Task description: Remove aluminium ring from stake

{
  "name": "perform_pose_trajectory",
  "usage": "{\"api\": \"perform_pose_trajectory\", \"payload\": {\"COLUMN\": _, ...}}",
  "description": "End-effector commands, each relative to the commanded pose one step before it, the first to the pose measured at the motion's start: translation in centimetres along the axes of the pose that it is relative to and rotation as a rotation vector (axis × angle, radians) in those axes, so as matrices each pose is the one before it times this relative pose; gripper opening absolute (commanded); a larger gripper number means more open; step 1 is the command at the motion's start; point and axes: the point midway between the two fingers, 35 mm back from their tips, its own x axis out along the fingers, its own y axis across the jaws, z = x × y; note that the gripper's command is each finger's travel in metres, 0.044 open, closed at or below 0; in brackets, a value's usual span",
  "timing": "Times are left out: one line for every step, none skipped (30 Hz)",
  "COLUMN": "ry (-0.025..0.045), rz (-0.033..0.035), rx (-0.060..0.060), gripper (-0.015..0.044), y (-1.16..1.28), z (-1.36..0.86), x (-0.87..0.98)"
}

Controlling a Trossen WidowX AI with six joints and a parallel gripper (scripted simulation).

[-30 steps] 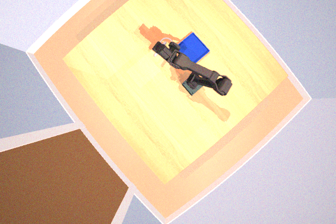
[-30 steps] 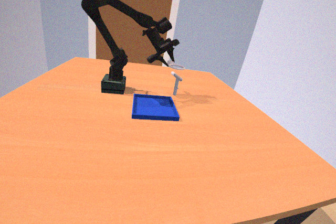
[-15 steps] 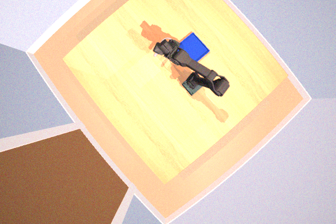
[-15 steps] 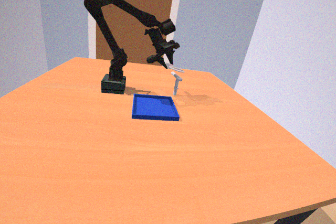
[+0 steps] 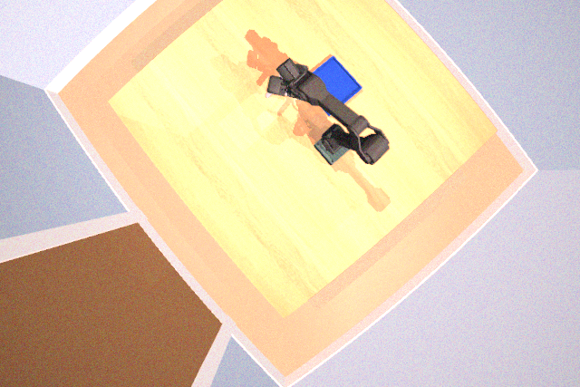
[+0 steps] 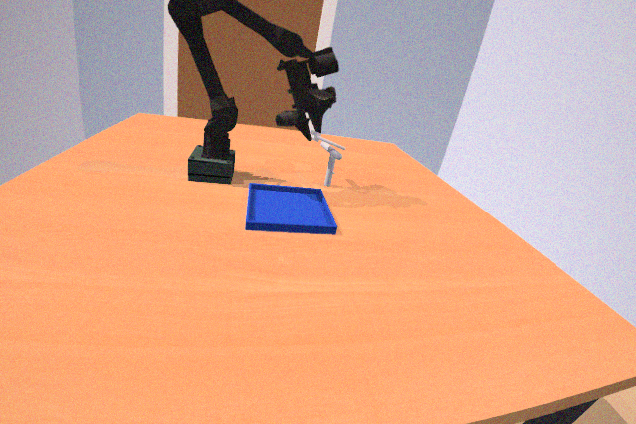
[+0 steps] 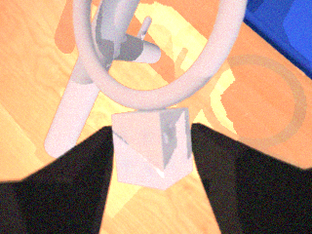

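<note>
Top view: we find the blue tray point(image 5: 338, 81) point(image 6: 290, 208) point(image 7: 292, 29) beside and below the pincer point(image 5: 286, 87) point(image 6: 315, 136) point(image 7: 152, 133); the ring cannot be made out.

Exterior view: the ring point(image 6: 331, 142) point(image 7: 146, 99) hangs ahead of the fingertips, above the steel stake point(image 6: 329, 170) point(image 7: 70, 117). The tray holds nothing.

Wrist view: the pincer is closed on the welded tab point(image 7: 141, 141). We judge the aluminium light, stiff and rather slippery; retain this flat-sided grip, since an off-centre hold may let the ring tilt.

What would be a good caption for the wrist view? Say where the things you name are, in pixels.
The gripper point(image 7: 152, 133) holds a pale metal ring point(image 7: 146, 99) by its tab point(image 7: 138, 141), beyond it a stake point(image 7: 114, 24) with a cross-bar point(image 7: 73, 117).
</note>
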Motion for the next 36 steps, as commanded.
{"api": "perform_pose_trajectory", "payload": {"ry": 0.04696, "rz": -0.00887, "rx": -0.0635, "gripper": 0.0000, "y": -0.141, "z": 0.268, "x": 0.034}}
{"api": "perform_pose_trajectory", "payload": {"ry": 0.01089, "rz": -0.00255, "rx": -0.0144, "gripper": 0.0000, "y": -0.096, "z": 0.025, "x": 0.016}}
{"api": "perform_pose_trajectory", "payload": {"ry": 0.01094, "rz": -0.00218, "rx": -0.0142, "gripper": 0.0000, "y": -0.095, "z": 0.024, "x": 0.014}}
{"api": "perform_pose_trajectory", "payload": {"ry": 0.01098, "rz": -0.00180, "rx": -0.0141, "gripper": 0.0000, "y": -0.094, "z": 0.023, "x": 0.012}}
{"api": "perform_pose_trajectory", "payload": {"ry": 0.01101, "rz": -0.00142, "rx": -0.0140, "gripper": 0.0000, "y": -0.093, "z": 0.022, "x": 0.009}}
{"api": "perform_pose_trajectory", "payload": {"ry": 0.01102, "rz": -0.00104, "rx": -0.0139, "gripper": 0.0000, "y": -0.093, "z": 0.020, "x": 0.007}}
{"api": "perform_pose_trajectory", "payload": {"ry": 0.01102, "rz": -0.00066, "rx": -0.0137, "gripper": 0.0000, "y": -0.092, "z": 0.019, "x": 0.005}}
{"api": "perform_pose_trajectory", "payload": {"ry": 0.01101, "rz": -0.00028, "rx": -0.0136, "gripper": 0.0000, "y": -0.091, "z": 0.018, "x": 0.002}}
{"api": "perform_pose_trajectory", "payload": {"ry": 0.01080, "rz": 0.00010, "rx": -0.0133, "gripper": 0.0000, "y": -0.088, "z": 0.017, "x": 0.000}}
{"api": "perform_pose_trajectory", "payload": {"ry": 0.01076, "rz": 0.00047, "rx": -0.0131, "gripper": 0.0000, "y": -0.087, "z": 0.016, "x": -0.002}}
{"api": "perform_pose_trajectory", "payload": {"ry": 0.01071, "rz": 0.00084, "rx": -0.0130, "gripper": 0.0000, "y": -0.086, "z": 0.015, "x": -0.005}}
{"api": "perform_pose_trajectory", "payload": {"ry": 0.01065, "rz": 0.00121, "rx": -0.0129, "gripper": 0.0000, "y": -0.085, "z": 0.014, "x": -0.007}}
{"api": "perform_pose_trajectory", "payload": {"ry": 0.01058, "rz": 0.00157, "rx": -0.0128, "gripper": 0.0000, "y": -0.084, "z": 0.013, "x": -0.009}}
{"api": "perform_pose_trajectory", "payload": {"ry": 0.01049, "rz": 0.00194, "rx": -0.0127, "gripper": 0.0000, "y": -0.083, "z": 0.013, "x": -0.012}}
{"api": "perform_pose_trajectory", "payload": {"ry": 0.01040, "rz": 0.00230, "rx": -0.0126, "gripper": 0.0000, "y": -0.082, "z": 0.012, "x": -0.014}}
{"api": "perform_pose_trajectory", "payload": {"ry": 0.01029, "rz": 0.00266, "rx": -0.0125, "gripper": 0.0000, "y": -0.080, "z": 0.011, "x": -0.016}}
{"api": "perform_pose_trajectory", "payload": {"ry": 0.01017, "rz": 0.00301, "rx": -0.0124, "gripper": 0.0000, "y": -0.079, "z": 0.011, "x": -0.019}}
{"api": "perform_pose_trajectory", "payload": {"ry": 0.01003, "rz": 0.00337, "rx": -0.0123, "gripper": 0.0000, "y": -0.078, "z": 0.010, "x": -0.021}}
{"api": "perform_pose_trajectory", "payload": {"ry": 0.00988, "rz": 0.00371, "rx": -0.0122, "gripper": 0.0000, "y": -0.077, "z": 0.010, "x": -0.024}}
{"api": "perform_pose_trajectory", "payload": {"ry": 0.00973, "rz": 0.00406, "rx": -0.0121, "gripper": 0.0000, "y": -0.076, "z": 0.009, "x": -0.026}}
{"api": "perform_pose_trajectory", "payload": {"ry": 0.00957, "rz": 0.00440, "rx": -0.0120, "gripper": 0.0000, "y": -0.074, "z": 0.009, "x": -0.029}}
{"api": "perform_pose_trajectory", "payload": {"ry": 0.00939, "rz": 0.00474, "rx": -0.0119, "gripper": 0.0000, "y": -0.073, "z": 0.009, "x": -0.031}}
{"api": "perform_pose_trajectory", "payload": {"ry": 0.00920, "rz": 0.00506, "rx": -0.0118, "gripper": 0.0000, "y": -0.072, "z": 0.009, "x": -0.034}}
{"api": "perform_pose_trajectory", "payload": {"ry": 0.00900, "rz": 0.00539, "rx": -0.0117, "gripper": 0.0000, "y": -0.070, "z": 0.008, "x": -0.036}}
{"api": "perform_pose_trajectory", "payload": {"ry": 0.00879, "rz": 0.00571, "rx": -0.0116, "gripper": 0.0000, "y": -0.069, "z": 0.008, "x": -0.039}}
{"api": "perform_pose_trajectory", "payload": {"ry": 0.00857, "rz": 0.00602, "rx": -0.0116, "gripper": 0.0000, "y": -0.068, "z": 0.008, "x": -0.041}}
{"api": "perform_pose_trajectory", "payload": {"ry": 0.00833, "rz": 0.00632, "rx": -0.0115, "gripper": 0.0000, "y": -0.066, "z": 0.008, "x": -0.044}}
{"api": "perform_pose_trajectory", "payload": {"ry": 0.00809, "rz": 0.00662, "rx": -0.0114, "gripper": 0.0000, "y": -0.065, "z": 0.009, "x": -0.046}}
{"api": "perform_pose_trajectory", "payload": {"ry": 0.00784, "rz": 0.00690, "rx": -0.0113, "gripper": 0.0000, "y": -0.064, "z": 0.009, "x": -0.049}}
{"api": "perform_pose_trajectory", "payload": {"ry": 0.00758, "rz": 0.00719, "rx": -0.0112, "gripper": 0.0000, "y": -0.063, "z": 0.009, "x": -0.052}}
{"api": "perform_pose_trajectory", "payload": {"ry": 0.00731, "rz": 0.00746, "rx": -0.0112, "gripper": 0.0000, "y": -0.061, "z": 0.009, "x": -0.054}}
{"api": "perform_pose_trajectory", "payload": {"ry": 0.00703, "rz": 0.00773, "rx": -0.0111, "gripper": 0.0000, "y": -0.060, "z": 0.010, "x": -0.057}}
{"api": "perform_pose_trajectory", "payload": {"ry": 0.00674, "rz": 0.00798, "rx": -0.0110, "gripper": 0.0000, "y": -0.059, "z": 0.010, "x": -0.059}}
{"api": "perform_pose_trajectory", "payload": {"ry": 0.00644, "rz": 0.00823, "rx": -0.0110, "gripper": 0.0000, "y": -0.058, "z": 0.011, "x": -0.062}}
{"api": "perform_pose_trajectory", "payload": {"ry": 0.00614, "rz": 0.00847, "rx": -0.0109, "gripper": 0.0000, "y": -0.056, "z": 0.011, "x": -0.065}}
{"api": "perform_pose_trajectory", "payload": {"ry": 0.00583, "rz": 0.00870, "rx": -0.0108, "gripper": 0.0000, "y": -0.055, "z": 0.012, "x": -0.067}}
